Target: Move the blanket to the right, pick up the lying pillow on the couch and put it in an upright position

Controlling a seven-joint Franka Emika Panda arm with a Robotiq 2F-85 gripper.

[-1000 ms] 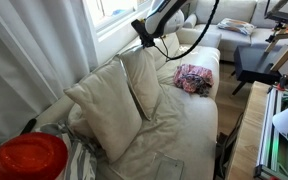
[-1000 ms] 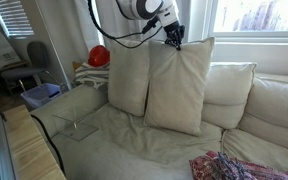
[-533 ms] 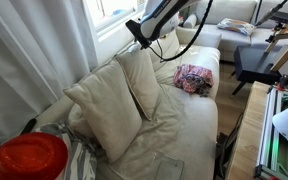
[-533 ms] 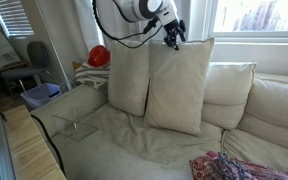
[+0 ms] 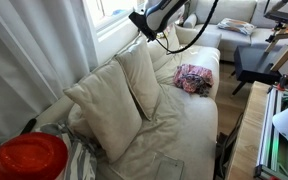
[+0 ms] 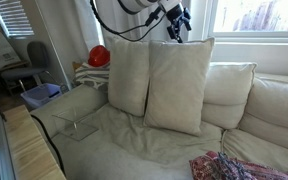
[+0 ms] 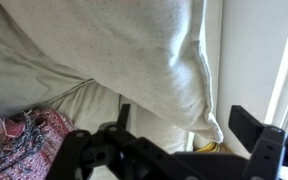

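— Where is the cream square fabric pillow (image 6: 179, 88) found?

— It is seen standing upright on the worktop (image 6: 109, 135), a cream upholstered couch. It is leaned against the backrest and is pressed side to side against a second cream pillow (image 6: 130, 75).

— And the pink patterned blanket (image 5: 192, 78)?

— It is bunched on the seat towards the far end of the couch, well apart from both pillows. In the wrist view it is glimpsed at the lower left (image 7: 19, 135).

— How is the claw (image 6: 178, 22) held?

— It is held spread, with nothing gripped. In the wrist view the two dark fingers (image 7: 249, 125) are shown apart, and much of the upright pillow (image 7: 174, 70) is seen beyond them. In both exterior views the claw is placed just above the pillow's top edge, and no gap to the fabric is seen.

— Is anything else noted?

— A red round object (image 5: 26, 158) is seen past the armrest.
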